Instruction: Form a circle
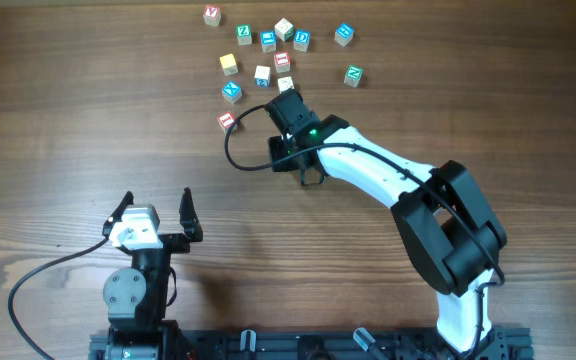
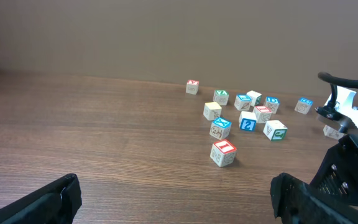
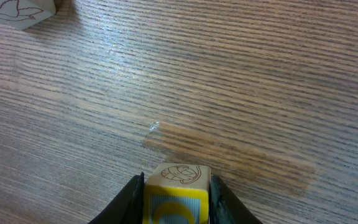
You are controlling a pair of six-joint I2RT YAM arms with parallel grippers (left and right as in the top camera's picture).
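At the far side of the table [image 1: 68, 110] the letter cubes [image 1: 268, 41] lie in a loose scatter, not closed into a ring. On the left flank of the group a yellow cube [image 1: 229, 64], a blue cube [image 1: 231, 92] and a red cube [image 1: 227, 121] stand in a rough line running toward the robot, each apart from the next. The red one is the nearest of all to the arms. A green cube [image 1: 353, 75] sits off by itself on the right, and a red-lettered cube [image 1: 212, 15] is the outlier at the far left. The right arm [image 1: 368, 168] reaches across to the near edge of the scatter. Its right claw [image 3: 178, 198] is narrowed onto a held cube [image 3: 178, 183], a pale block with a yellow-printed face toward the wrist camera and a line drawing on top, pinched on both sides by the fingers [image 3: 129, 205]. Whether that block rests on the wood or hangs just off it I cannot tell. A black cable [image 1: 233, 150] loops out beside that arm. The left claw [image 1: 155, 208] sits near the robot's base, well apart from every cube, its jaws spread wide over bare wood.
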